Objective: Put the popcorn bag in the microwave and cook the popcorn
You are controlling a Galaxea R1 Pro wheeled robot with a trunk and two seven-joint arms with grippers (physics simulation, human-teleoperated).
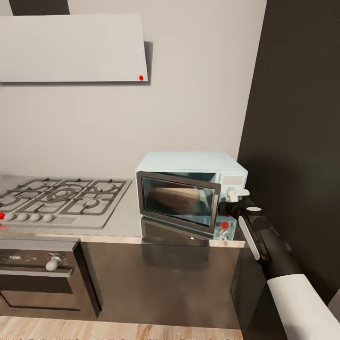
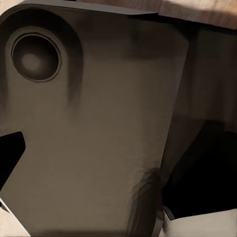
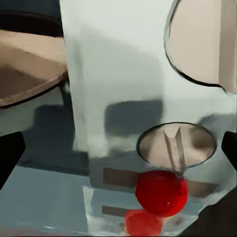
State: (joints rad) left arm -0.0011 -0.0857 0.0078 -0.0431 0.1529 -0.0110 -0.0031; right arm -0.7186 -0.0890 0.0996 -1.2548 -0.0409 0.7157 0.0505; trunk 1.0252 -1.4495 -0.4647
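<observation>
Popcorn bag [image 1: 175, 197]: sitting inside the microwave [image 1: 189, 191], showing as a tan blurred shape behind the dark glass door; folds and mouth hard to make out through the glass. No popcorn bits distinguishable.

Microwave standing on the table [image 1: 123, 222], at its right end, just beside the dark tall panel [image 1: 297, 141]. Door standing ajar.

Right arm [image 1: 283, 269] reaching up from the near right, forearm white, wrist section black. Right gripper [image 1: 234, 208] pressing in at the microwave's control strip, between the upper knob [image 1: 236, 192] and the red indicator light [image 1: 225, 225]. Fingertips lying against dark parts and the panel, so whether they are spread or clenched: cannot tell. In the right wrist view, dark finger edges sitting at both sides, the lower knob [image 3: 176, 145] and the red light [image 3: 161, 191] close ahead, the light mirrored on the steel below.

Left wrist view: a dark grey-brown surface with a round recess, very close, blurred; left gripper state cannot tell.

Counts: one microwave, two knobs, one red light, one bag. Left on the table, one gas hob [image 1: 61, 198]; oven [image 1: 38, 278] below it, cut off by the picture's edge; grey hood [image 1: 71, 47] above.
</observation>
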